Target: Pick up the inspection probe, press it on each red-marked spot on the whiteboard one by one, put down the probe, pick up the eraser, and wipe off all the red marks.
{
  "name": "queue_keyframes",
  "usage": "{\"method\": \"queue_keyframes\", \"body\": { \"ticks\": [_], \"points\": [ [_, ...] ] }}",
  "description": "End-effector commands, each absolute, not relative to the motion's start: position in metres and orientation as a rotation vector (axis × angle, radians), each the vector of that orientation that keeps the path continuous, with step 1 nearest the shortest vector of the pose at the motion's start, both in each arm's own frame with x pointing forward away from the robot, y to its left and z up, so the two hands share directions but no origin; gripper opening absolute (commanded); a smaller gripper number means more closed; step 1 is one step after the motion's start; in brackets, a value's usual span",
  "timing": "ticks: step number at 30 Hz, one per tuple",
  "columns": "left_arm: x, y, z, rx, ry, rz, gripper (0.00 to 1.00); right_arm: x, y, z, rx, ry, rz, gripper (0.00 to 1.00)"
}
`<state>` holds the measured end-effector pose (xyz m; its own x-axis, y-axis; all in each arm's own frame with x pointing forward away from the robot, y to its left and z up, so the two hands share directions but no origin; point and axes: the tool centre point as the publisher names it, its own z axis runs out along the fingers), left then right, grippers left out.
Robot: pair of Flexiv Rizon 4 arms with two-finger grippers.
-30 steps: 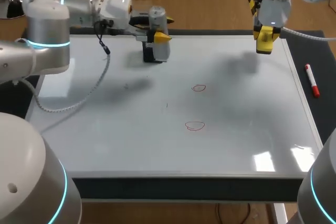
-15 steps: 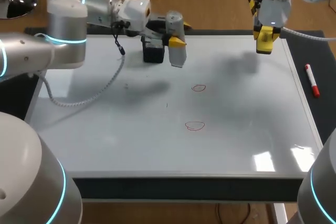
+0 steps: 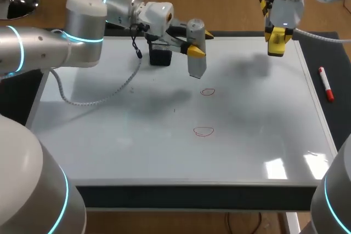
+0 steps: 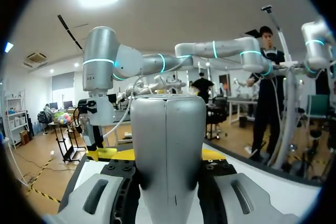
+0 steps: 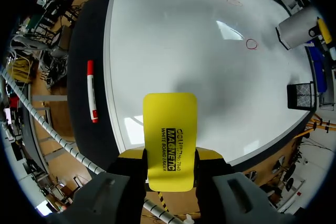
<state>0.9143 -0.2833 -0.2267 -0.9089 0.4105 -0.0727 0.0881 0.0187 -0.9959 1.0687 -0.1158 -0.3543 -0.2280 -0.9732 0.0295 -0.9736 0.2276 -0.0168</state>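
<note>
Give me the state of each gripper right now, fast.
Left gripper: shut on the silver cylindrical inspection probe.
Right gripper: shut on the flat yellow whiteboard eraser.

Silver arms [image 3: 82, 20], cyan rings [image 3: 82, 38], grey cable [image 3: 82, 103], yellow-tipped tools [image 3: 199, 43]

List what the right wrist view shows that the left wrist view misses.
Only the right wrist view: the two red marks, the red marker and the black mesh holder. Only the left wrist view: the right arm, seen from outside. Both: the grey probe and the whiteboard.
</note>
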Motion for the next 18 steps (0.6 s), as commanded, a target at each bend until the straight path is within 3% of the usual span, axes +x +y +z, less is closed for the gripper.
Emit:
{"method": "queue_keyframes", "body": {
  "ticks": [1,18],
  "points": [
    [0.912,-0.292,-0.233,-0.529,-2.032,1.980,0.00,1.069,-0.116,-0.353,1.945,-2.447,0.051,0.00],
    [0.887,-0.317,-0.250,-0.552,-2.014,1.944,0.00,1.069,-0.116,-0.353,1.945,-2.447,0.051,0.00]
  ]
}}
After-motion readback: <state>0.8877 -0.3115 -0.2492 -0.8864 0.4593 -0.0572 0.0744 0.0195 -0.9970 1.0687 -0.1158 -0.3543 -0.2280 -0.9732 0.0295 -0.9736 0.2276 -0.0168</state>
